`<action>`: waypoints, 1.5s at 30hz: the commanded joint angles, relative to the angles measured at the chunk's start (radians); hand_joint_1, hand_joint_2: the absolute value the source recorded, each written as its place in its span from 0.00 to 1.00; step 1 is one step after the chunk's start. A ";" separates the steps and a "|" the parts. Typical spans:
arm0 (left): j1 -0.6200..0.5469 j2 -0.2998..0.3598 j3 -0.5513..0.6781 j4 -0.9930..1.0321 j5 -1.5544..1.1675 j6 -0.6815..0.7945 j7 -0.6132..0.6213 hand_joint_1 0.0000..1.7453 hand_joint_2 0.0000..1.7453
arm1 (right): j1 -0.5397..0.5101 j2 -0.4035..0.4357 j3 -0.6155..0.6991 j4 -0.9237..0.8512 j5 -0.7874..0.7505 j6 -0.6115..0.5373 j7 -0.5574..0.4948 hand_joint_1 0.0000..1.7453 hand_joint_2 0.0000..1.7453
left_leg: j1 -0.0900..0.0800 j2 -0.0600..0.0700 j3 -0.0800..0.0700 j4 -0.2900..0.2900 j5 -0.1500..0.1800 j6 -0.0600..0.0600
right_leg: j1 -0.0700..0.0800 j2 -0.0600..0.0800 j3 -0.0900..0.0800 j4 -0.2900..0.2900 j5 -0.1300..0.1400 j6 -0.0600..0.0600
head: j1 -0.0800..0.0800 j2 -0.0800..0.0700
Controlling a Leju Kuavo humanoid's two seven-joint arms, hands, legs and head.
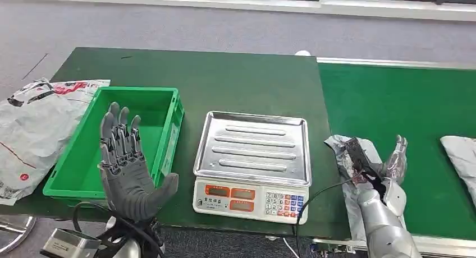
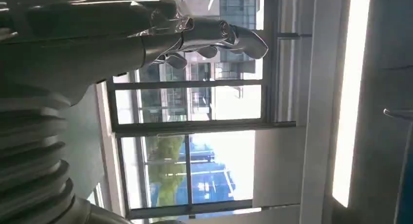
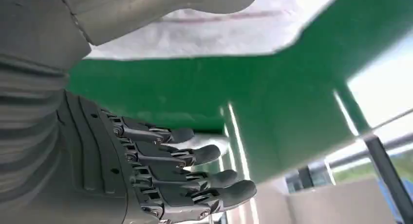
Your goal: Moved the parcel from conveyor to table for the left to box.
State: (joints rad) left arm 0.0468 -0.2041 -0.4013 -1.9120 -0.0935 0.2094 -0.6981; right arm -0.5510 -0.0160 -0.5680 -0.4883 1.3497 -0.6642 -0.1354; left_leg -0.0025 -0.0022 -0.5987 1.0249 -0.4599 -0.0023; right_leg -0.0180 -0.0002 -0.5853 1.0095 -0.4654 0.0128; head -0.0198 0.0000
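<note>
A crumpled grey parcel point(image 1: 338, 148) lies at the left end of the green conveyor point(image 1: 404, 101), beside the table. My right hand point(image 1: 377, 167) is low over it with fingers stretched out and thumb apart. In the right wrist view the dark fingers point(image 3: 195, 158) are extended over the belt point(image 3: 292, 92), and the pale parcel point(image 3: 209, 36) lies beyond the thumb, not gripped. My left hand point(image 1: 126, 168) is raised near the table's front edge, palm forward and fingers spread, holding nothing. It is in front of the empty green box point(image 1: 163, 109). Its fingers point(image 2: 214, 34) point at windows.
A scale with a steel tray point(image 1: 252, 146) stands mid-table between the box and the conveyor, my right arm's cable point(image 1: 320, 193) running past it. Grey bags point(image 1: 33, 123) lie left of the box. Another pale parcel point(image 1: 461, 154) sits on the belt at the right edge.
</note>
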 commanded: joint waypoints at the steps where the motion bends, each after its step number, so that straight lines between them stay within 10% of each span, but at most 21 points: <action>1: 0.000 0.010 0.037 0.032 -0.006 0.010 0.000 0.00 1.00 | -0.024 -0.017 -0.063 0.101 -0.003 0.008 0.003 0.00 1.00 | 0.000 0.000 0.002 -0.002 0.000 -0.001 | 0.001 0.000 0.002 -0.002 0.000 -0.001 | 0.000 0.000; 17: 0.004 0.015 0.013 0.048 -0.008 0.031 0.000 0.00 1.00 | 0.040 -0.053 -0.158 0.155 -0.063 0.177 0.162 0.02 1.00 | 0.001 -0.001 0.005 -0.005 0.001 -0.001 | 0.001 -0.001 0.005 -0.005 0.001 -0.002 | 0.000 0.000; 18: 0.003 0.016 0.008 0.051 -0.014 0.032 0.000 0.00 1.00 | 0.047 -0.060 -0.162 0.166 -0.063 0.210 0.177 1.00 1.00 | 0.001 -0.002 0.003 -0.002 0.000 -0.001 | 0.001 -0.002 0.004 -0.003 0.000 -0.001 | 0.000 0.000; 45: -0.003 0.030 -0.040 0.072 -0.014 0.039 0.000 0.00 1.00 | 0.077 -0.060 -0.195 0.154 -0.087 0.291 0.098 1.00 1.00 | 0.001 -0.004 0.006 -0.001 -0.001 0.001 | 0.001 -0.005 0.009 -0.003 -0.002 0.001 | 0.000 0.000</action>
State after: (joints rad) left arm 0.0658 -0.2041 -0.4086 -1.8875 -0.1141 0.2468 -0.6981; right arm -0.5096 -0.0717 -0.7046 -0.3841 1.2753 -0.3651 -0.0015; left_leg -0.0025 -0.0032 -0.5939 1.0258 -0.4609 -0.0009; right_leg -0.0180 -0.0023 -0.5792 1.0085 -0.4675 0.0149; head -0.0198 0.0000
